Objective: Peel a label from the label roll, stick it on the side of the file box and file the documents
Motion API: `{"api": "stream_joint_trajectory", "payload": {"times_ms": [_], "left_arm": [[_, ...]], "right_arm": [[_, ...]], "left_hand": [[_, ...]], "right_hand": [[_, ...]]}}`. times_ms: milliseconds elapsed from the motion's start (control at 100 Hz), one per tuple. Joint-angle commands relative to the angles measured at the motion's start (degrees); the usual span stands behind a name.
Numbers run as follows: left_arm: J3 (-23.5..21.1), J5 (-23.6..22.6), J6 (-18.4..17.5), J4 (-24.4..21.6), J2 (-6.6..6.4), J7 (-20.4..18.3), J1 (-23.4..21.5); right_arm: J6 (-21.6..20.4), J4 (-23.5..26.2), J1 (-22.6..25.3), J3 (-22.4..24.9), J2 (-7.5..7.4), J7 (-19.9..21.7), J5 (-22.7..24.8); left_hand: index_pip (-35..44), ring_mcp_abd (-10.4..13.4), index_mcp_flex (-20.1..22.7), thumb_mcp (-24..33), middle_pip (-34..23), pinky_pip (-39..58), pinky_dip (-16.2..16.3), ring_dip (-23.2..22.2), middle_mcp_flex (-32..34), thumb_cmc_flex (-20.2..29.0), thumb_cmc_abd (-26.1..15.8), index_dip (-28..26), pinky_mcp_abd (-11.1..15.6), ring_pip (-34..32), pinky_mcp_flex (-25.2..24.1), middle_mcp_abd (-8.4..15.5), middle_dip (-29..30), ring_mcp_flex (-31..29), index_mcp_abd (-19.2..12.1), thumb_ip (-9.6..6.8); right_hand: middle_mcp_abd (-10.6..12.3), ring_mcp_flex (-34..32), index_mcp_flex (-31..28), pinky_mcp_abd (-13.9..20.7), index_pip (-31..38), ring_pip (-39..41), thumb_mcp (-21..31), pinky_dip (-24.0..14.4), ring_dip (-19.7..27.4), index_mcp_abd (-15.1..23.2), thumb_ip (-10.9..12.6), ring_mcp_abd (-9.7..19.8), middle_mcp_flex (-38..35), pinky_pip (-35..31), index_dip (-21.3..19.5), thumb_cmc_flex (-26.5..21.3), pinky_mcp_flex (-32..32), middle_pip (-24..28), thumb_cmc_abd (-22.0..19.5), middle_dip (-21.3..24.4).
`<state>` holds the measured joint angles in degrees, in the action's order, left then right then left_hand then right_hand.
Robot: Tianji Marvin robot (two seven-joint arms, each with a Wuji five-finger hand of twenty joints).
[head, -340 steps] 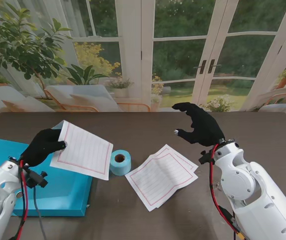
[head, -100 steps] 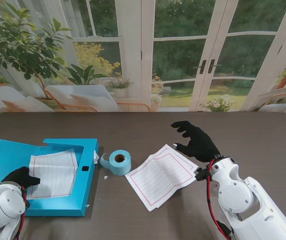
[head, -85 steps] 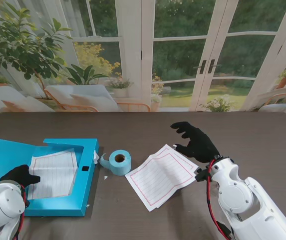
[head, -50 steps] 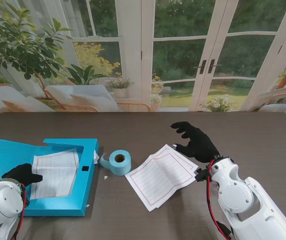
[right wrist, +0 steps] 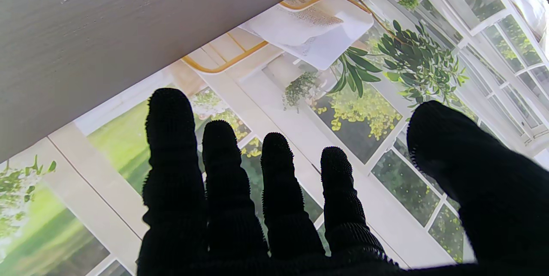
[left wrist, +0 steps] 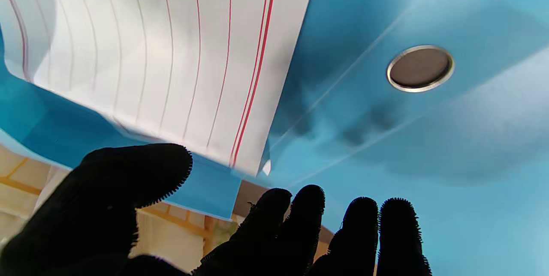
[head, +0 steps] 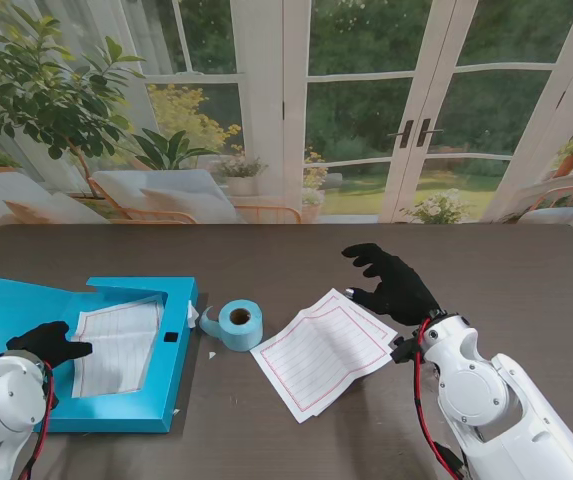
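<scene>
The blue file box lies open at my left, its lid folded out to the left. A lined sheet rests inside it, bowed upward; the left wrist view shows that sheet over the blue box wall. My left hand is open at the sheet's left edge, fingers apart. The light-blue label roll lies right of the box. More lined documents lie mid-table. My right hand hovers open over their far corner.
A small white scrap sits at the box's far right corner, and a loose tail of tape hangs off the roll. A metal-ringed hole is in the box wall. The table's far edge runs before windows.
My left hand has laid the sheet in the file box and let go of it. Since one second ago it has moved right and away, shifting the sheet right. The right hand lowered slightly.
</scene>
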<state>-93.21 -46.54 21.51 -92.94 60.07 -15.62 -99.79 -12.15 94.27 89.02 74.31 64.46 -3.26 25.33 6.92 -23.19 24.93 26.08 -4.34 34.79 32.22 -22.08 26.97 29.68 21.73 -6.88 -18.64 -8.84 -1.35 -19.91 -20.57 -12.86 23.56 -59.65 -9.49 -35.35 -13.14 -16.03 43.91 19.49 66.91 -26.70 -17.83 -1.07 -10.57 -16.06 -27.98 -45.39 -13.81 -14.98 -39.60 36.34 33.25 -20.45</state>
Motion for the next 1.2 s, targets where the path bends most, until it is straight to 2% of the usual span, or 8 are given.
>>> {"api": "stream_joint_trajectory", "payload": {"times_ms": [0,190,290,400,420,530,920,1190], "left_arm": [[-1.3,-0.5,-0.8,-2.3,0.3,-0.5,-1.5],[-3.7,-2.5,-1.9,-5.9,0.54,0.1,-3.7],[-4.7,-1.4,-4.1,-7.4,1.05,2.7,-4.7],[-5.5,1.3,-10.0,-8.6,1.86,7.5,-5.4],[-5.5,2.2,-11.2,-8.8,2.01,8.2,-5.4],[-5.0,6.8,-16.8,-9.8,2.61,10.8,-5.0],[2.5,17.4,-34.4,-7.8,2.9,12.4,0.2],[8.9,20.3,-41.8,-3.6,3.36,15.1,4.6]], "right_arm": [[0.0,0.2,0.4,-0.1,-0.02,1.1,0.2],[-0.4,0.3,0.5,-0.2,-0.14,1.4,0.5],[-0.7,0.1,0.4,-0.3,-0.18,1.4,0.8],[-0.9,0.0,0.4,-0.3,-0.28,1.6,1.2],[-0.9,-0.1,0.4,-0.3,-0.31,1.7,1.3],[-1.3,-0.2,0.3,-0.3,-0.42,1.8,1.8],[-3.1,-1.0,0.2,-0.1,-0.89,2.2,4.7],[-4.6,-1.3,0.4,0.1,-1.45,2.7,8.2]], "left_hand": [[-2.0,-1.3,-0.8,-0.8,0.8,-2.2,-0.4,0.7,-2.2,-2.3,-1.5,0.9,-0.6,1.6,-0.6,-1.4,1.1,1.4,2.7,3.02],[-3.4,-1.8,-0.6,-0.1,1.1,-7.4,-1.1,1.5,-2.8,-2.2,-0.5,1.8,-1.4,2.7,0.6,-2.5,2.3,1.9,3.2,3.08],[-3.3,-1.3,-0.2,0.5,0.8,-9.7,-0.8,1.6,-2.2,-1.5,-0.3,1.8,-1.0,2.8,1.1,-0.7,2.3,2.0,1.4,2.55],[-2.4,0.4,1.4,0.9,0.2,-11.5,-0.3,1.2,-0.2,-0.8,-0.2,1.4,0.4,2.2,0.9,1.5,1.8,1.0,-1.4,2.07],[-2.3,0.5,1.8,0.8,0.5,-13.8,1.1,1.0,0.1,-0.6,-0.3,1.2,0.6,2.4,1.6,1.9,1.4,1.0,-1.8,1.48],[-2.1,1.3,3.0,0.9,0.5,-17.6,1.7,1.5,0.8,0.0,-0.6,1.1,0.5,3.2,1.8,3.3,1.7,1.1,-3.5,1.1],[-2.0,3.5,4.7,1.9,1.3,-23.9,3.1,3.3,0.6,1.6,0.0,1.0,1.7,5.8,1.0,6.8,4.1,2.1,-6.3,-0.65],[-2.3,4.9,4.4,1.5,1.2,-25.0,2.7,3.7,0.1,1.4,0.2,1.1,2.7,6.0,0.5,7.8,5.0,2.1,-7.1,-0.63]], "right_hand": [[-1.3,0.2,0.6,0.1,0.0,0.3,-1.2,-1.2,-0.7,-0.2,1.8,0.7,1.6,1.5,0.0,0.2,29.6,-0.2,-1.3,-0.2],[-1.3,0.4,0.6,0.1,0.0,0.3,-1.3,-1.4,-0.7,-0.1,1.8,0.8,1.8,1.8,0.0,0.3,29.6,-0.3,-1.1,-0.2],[-1.4,0.5,0.1,0.0,0.1,0.3,-1.3,-1.5,-0.7,0.3,1.8,0.7,1.8,1.9,0.0,0.4,29.5,-0.3,-1.1,-0.2],[-1.3,0.6,0.0,0.0,0.0,0.2,-1.3,-1.6,-0.7,0.5,1.8,0.7,2.0,2.1,0.0,0.3,29.5,-0.3,-1.0,-0.2],[-1.4,0.7,0.0,0.1,0.0,0.2,-1.3,-1.6,-0.7,0.5,1.8,0.9,2.0,2.1,0.0,0.4,29.5,-0.3,-1.0,-0.2],[-1.2,0.7,-0.3,0.1,-0.1,0.2,-1.4,-1.7,-0.7,0.7,1.8,0.8,2.1,2.3,0.0,0.4,29.5,-0.3,-1.0,-0.2],[-0.9,1.9,-1.4,0.3,-0.6,-0.2,-2.0,-2.0,-0.6,1.6,1.6,1.1,3.1,2.9,0.1,0.9,29.9,-0.6,-0.4,-0.2],[-0.9,2.9,-1.8,0.5,-1.1,-0.4,-2.7,-2.1,-0.5,1.9,1.5,1.4,4.0,3.6,0.2,1.4,30.2,-0.7,0.0,-0.2]]}}
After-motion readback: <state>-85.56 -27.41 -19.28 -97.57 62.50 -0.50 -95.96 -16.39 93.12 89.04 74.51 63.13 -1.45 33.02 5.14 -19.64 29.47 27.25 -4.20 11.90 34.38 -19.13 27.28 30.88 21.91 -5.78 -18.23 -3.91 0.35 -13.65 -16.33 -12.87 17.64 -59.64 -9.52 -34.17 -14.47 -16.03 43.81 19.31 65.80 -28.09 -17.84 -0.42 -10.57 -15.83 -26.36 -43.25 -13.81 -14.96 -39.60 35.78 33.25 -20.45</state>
